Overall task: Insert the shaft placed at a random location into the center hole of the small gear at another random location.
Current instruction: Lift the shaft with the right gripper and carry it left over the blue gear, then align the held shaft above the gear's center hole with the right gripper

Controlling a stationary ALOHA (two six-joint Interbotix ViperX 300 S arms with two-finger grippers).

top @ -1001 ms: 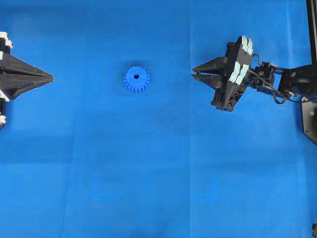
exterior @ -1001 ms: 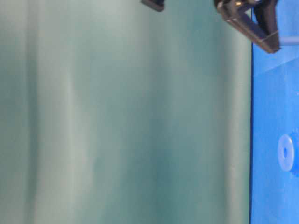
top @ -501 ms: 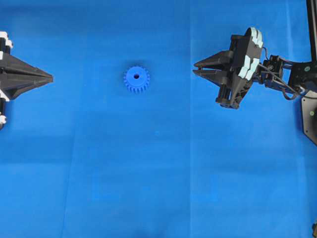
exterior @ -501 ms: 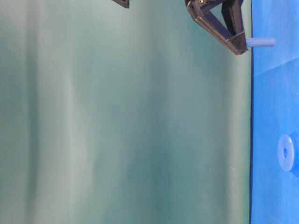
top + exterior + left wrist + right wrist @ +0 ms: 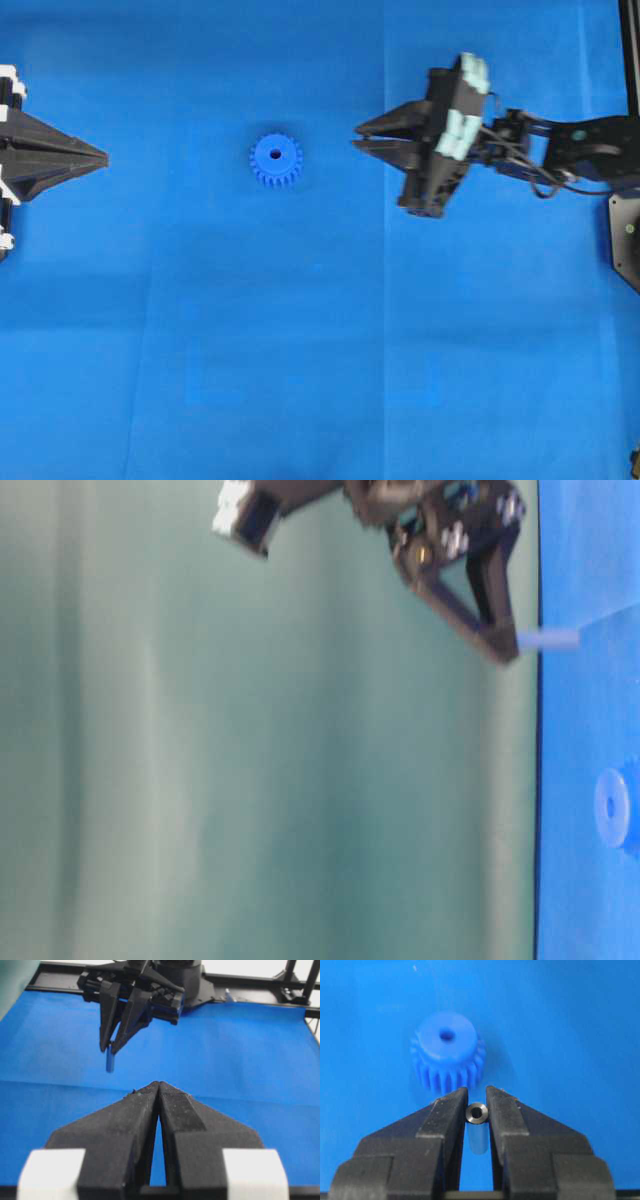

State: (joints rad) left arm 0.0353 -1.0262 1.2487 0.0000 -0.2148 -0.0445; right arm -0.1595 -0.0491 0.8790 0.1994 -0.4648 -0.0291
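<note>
Blue shaft [image 5: 477,1113] in wrist view

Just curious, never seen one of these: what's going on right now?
Right gripper shut on the shaft, above the cloth. Left gripper shut, empty. Small gear waiting, center hole unobstructed.

No legible text or markings anywhere
</note>
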